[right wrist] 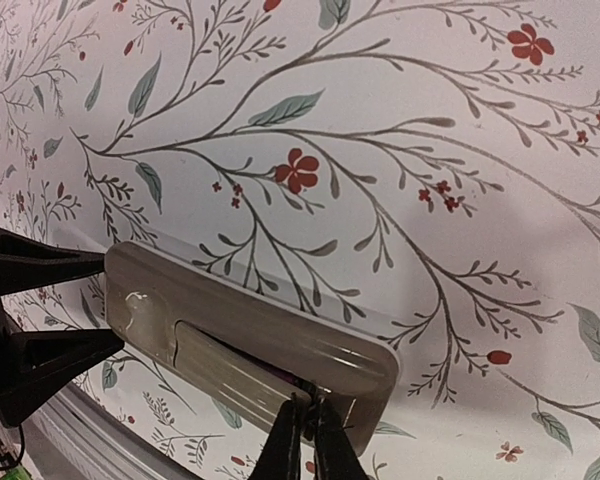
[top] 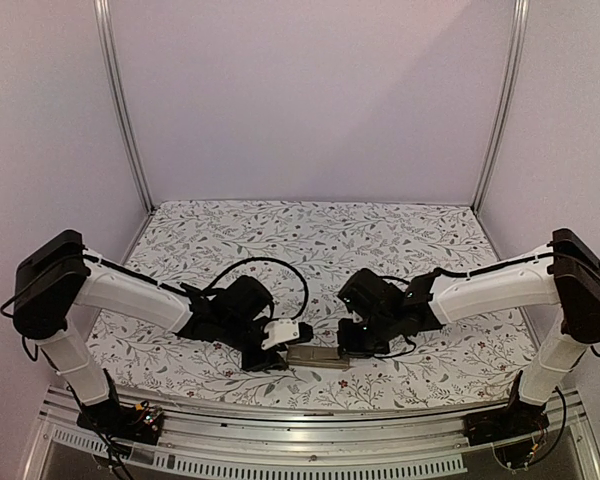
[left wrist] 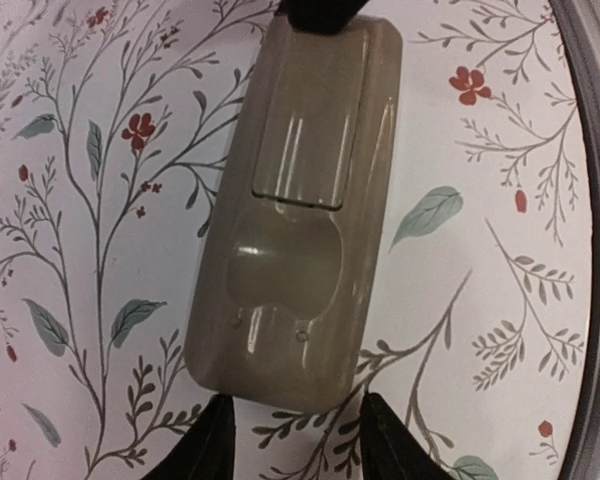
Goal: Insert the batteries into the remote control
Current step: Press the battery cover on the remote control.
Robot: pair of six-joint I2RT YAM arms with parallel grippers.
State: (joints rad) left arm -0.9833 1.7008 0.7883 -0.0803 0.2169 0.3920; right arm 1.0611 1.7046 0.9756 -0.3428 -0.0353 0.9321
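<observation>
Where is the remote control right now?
In the top view, the remote control lies back-up on the flowery table near its front edge, between the left end effector and the right end effector.

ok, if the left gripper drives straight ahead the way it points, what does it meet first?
The remote control, lying back-up: its near end sits right at the jaws of the left gripper, which stand to either side of it. There is hardly any free travel. Whether the jaws already touch it is unclear.

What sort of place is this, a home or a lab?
Likely a lab robot cell: left arm and right arm bolted to a metal rail, plain walls, floral tablecloth.
</observation>
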